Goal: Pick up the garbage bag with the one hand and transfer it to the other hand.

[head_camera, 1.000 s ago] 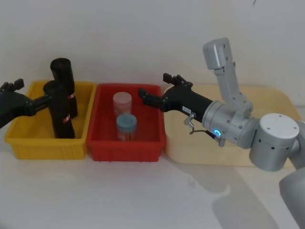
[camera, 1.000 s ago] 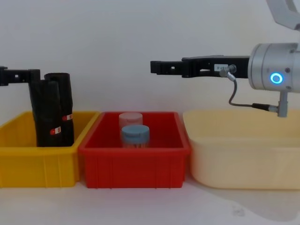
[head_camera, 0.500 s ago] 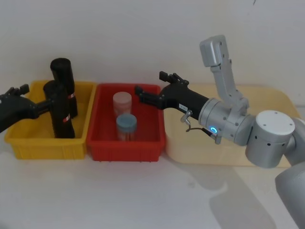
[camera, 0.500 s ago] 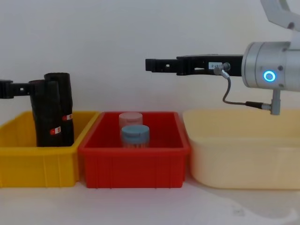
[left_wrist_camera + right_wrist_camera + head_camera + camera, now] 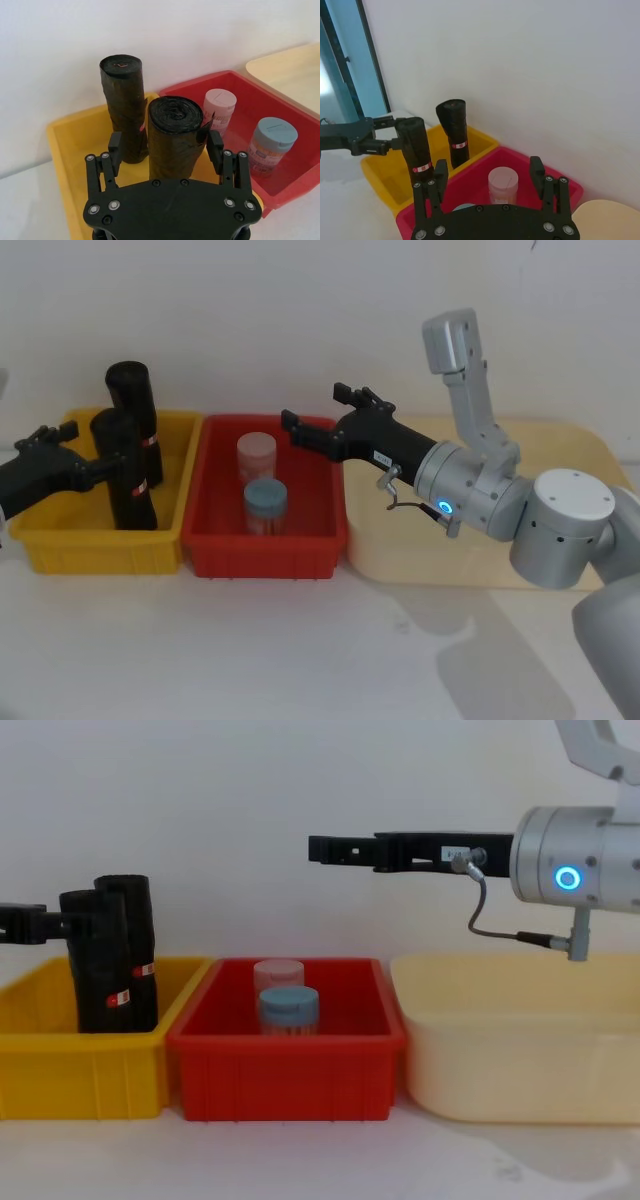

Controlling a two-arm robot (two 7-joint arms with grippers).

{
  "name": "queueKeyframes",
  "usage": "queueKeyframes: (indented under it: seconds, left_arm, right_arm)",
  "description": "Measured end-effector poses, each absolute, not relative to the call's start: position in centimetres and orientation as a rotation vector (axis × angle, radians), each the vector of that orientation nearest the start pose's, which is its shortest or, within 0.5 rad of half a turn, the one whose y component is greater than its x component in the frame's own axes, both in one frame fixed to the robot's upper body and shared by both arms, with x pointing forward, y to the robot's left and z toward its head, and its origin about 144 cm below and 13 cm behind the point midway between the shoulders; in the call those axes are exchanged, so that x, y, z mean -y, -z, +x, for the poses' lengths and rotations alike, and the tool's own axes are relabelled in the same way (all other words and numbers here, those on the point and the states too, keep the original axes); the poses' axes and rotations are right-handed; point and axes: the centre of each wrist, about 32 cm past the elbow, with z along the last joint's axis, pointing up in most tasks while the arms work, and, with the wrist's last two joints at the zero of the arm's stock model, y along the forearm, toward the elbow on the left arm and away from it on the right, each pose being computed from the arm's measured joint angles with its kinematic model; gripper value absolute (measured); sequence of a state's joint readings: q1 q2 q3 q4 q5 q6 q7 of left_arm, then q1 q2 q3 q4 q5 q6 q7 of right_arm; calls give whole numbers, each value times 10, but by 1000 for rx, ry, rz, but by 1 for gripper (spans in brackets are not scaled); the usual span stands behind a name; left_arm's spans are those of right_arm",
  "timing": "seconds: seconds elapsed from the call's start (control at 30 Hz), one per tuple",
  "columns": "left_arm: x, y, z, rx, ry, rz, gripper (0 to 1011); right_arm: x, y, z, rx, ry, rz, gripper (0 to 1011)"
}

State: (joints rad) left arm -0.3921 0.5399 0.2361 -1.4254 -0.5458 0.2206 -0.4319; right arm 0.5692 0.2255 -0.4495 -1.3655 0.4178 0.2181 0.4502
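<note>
Left hand (image 5: 165,144) first: we see it reaching in from the left edge over the yellow bin (image 5: 100,545), its two fingers spread wider than the garbage bag (image 5: 125,478) and set either side of the roll's upper part. One finger is close against the plastic and the other has a gap beside it, so nothing is clamped. We find the garbage bag standing upright in the yellow bin, a small red-and-white label (image 5: 118,999) on its lower half. The second black roll (image 5: 132,405) stands upright just behind it, nearer the wall. Next along, touching the yellow bin, sits the red bin (image 5: 265,555), which holds a pink-lidded jar (image 5: 257,452) with a blue-lidded jar (image 5: 266,502) in front of it. Above the red bin's far right corner we see the right hand (image 5: 312,406), raised well clear of the jars, pointing left toward the rolls, fingers wide apart and holding nothing. Its arm shows a blue ring light (image 5: 441,507). Farthest right, a cream tub (image 5: 560,440) rests on the white surface (image 5: 300,640) beside the red bin.
</note>
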Motion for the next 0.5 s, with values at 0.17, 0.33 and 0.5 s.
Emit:
queueKeyframes:
  seconds: [0.17,0.33,0.5]
  left_arm:
    - [-340,-1249,555,-25,-1012,93,1000]
    - [-340,-1248,560,-5,-1011,101,1000]
    - [-340,-1248,564,8,-1011,104,1000]
  right_arm:
    - [172,-1269,584,14,742,10,999]
    - [172,-1268,586,3,743,19,1000]
    - [172,-1267,588,-14,737,24,1000]
